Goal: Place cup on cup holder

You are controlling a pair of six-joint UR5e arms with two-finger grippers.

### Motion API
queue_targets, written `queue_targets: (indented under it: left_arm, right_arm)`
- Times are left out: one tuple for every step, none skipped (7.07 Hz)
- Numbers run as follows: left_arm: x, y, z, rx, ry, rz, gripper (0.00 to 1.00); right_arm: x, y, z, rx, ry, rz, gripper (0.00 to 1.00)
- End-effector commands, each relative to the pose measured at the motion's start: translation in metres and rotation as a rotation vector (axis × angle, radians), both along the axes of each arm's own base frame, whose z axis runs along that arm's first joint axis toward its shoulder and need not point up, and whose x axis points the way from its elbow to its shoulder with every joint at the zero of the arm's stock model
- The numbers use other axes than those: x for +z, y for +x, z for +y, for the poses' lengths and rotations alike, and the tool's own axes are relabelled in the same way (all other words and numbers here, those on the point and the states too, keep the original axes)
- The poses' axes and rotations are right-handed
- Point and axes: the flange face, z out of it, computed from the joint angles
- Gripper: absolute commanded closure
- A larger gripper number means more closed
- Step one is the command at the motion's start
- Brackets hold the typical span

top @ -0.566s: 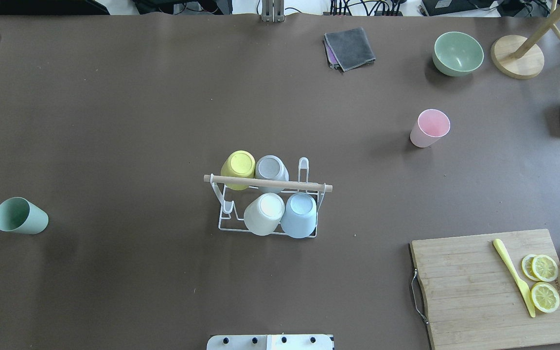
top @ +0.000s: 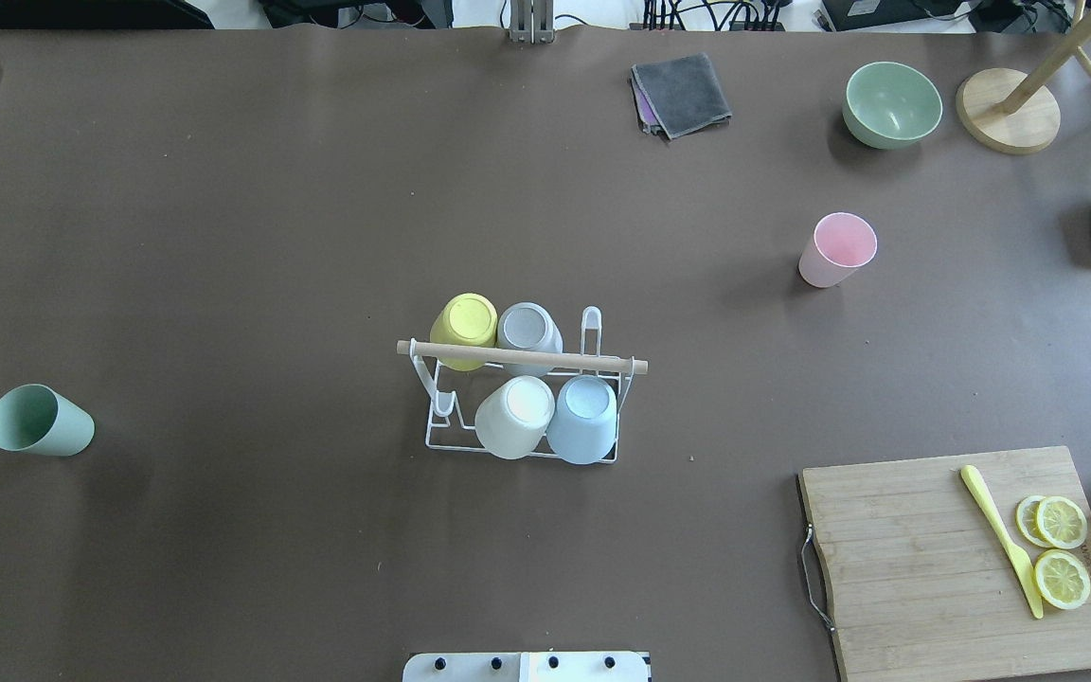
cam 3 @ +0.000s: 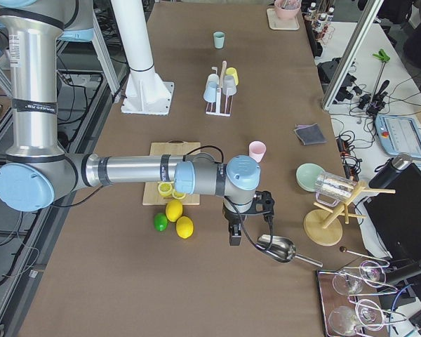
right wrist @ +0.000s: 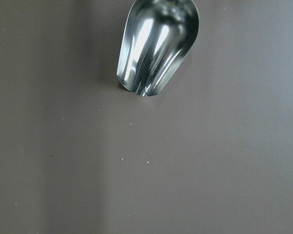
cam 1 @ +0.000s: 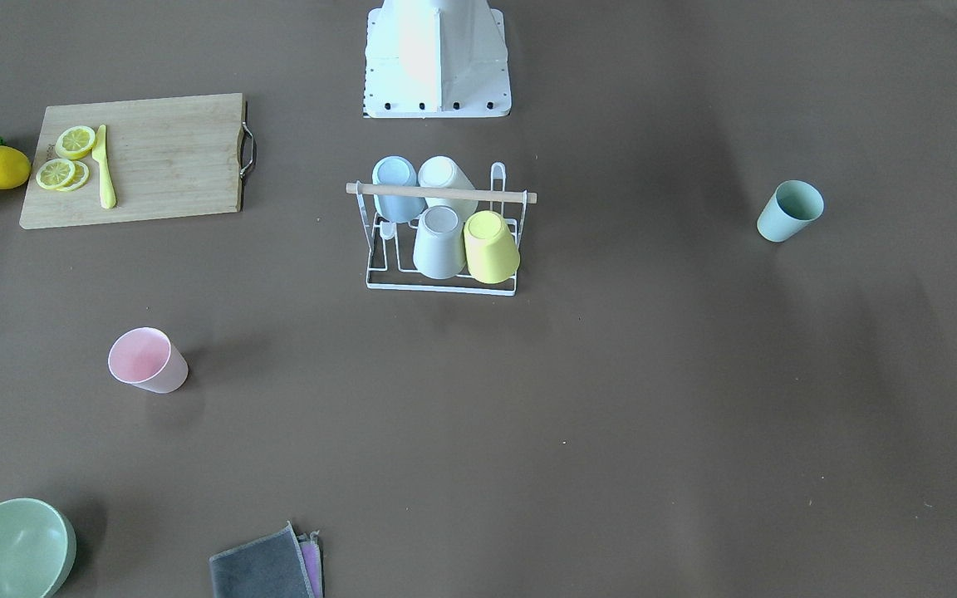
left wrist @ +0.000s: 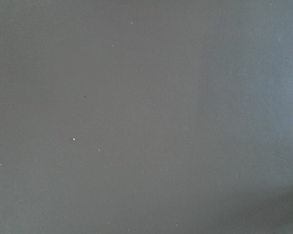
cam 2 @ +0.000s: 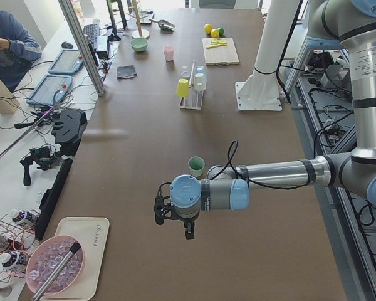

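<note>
Standing upright at the left of a brown table [top: 223, 237] is a green cup [top: 39, 421], well apart from everything else. In the middle sits the cup holder [top: 522, 357], a white wire rack with a wooden rod across its top. It carries a yellow cup [top: 463, 327], grey cup [top: 528, 329], white cup [top: 515, 417] and blue cup [top: 583, 419], all upturned. Farther right, a pink cup [top: 836, 249] stands upright. The left gripper [cam 2: 189, 231] hangs near the green cup. The right gripper [cam 3: 234, 235] hangs beside a metal scoop [cam 3: 277, 247]. How far either is open cannot be told, but both grip nothing.
</note>
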Motion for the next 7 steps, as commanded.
queue_targets:
  left_arm:
    - [-0.001, 0.000, -0.002, 0.001, 0.004, -0.001, 0.02]
    - [0.003, 0.000, -0.002, 0.001, -0.002, -0.003, 0.02]
    - [0.003, 0.000, -0.002, 0.001, -0.002, -0.003, 0.02]
    - [0.002, 0.000, -0.003, 0.002, 0.001, -0.003, 0.02]
    - [0.001, 0.000, -0.003, 0.002, 0.002, -0.003, 0.02]
    - [-0.001, 0.000, -0.006, 0.001, 0.007, -0.003, 0.02]
    - [-0.002, 0.000, -0.007, 0.000, 0.007, -0.003, 0.02]
  right_arm:
    - [0.001, 0.000, 0.001, 0.000, -0.002, 0.003, 0.00]
    - [0.004, 0.002, 0.004, 0.002, -0.008, -0.007, 0.00]
    - [0.006, 0.004, 0.009, 0.008, -0.013, -0.008, 0.00]
    - [0.001, 0.004, 0.007, 0.011, -0.004, -0.007, 0.00]
    - [-0.004, 0.003, 0.007, 0.011, 0.005, -0.012, 0.00]
    - [-0.004, 0.003, 0.008, 0.010, 0.006, -0.015, 0.00]
    - [-0.005, 0.003, 0.008, 0.010, 0.009, -0.012, 0.00]
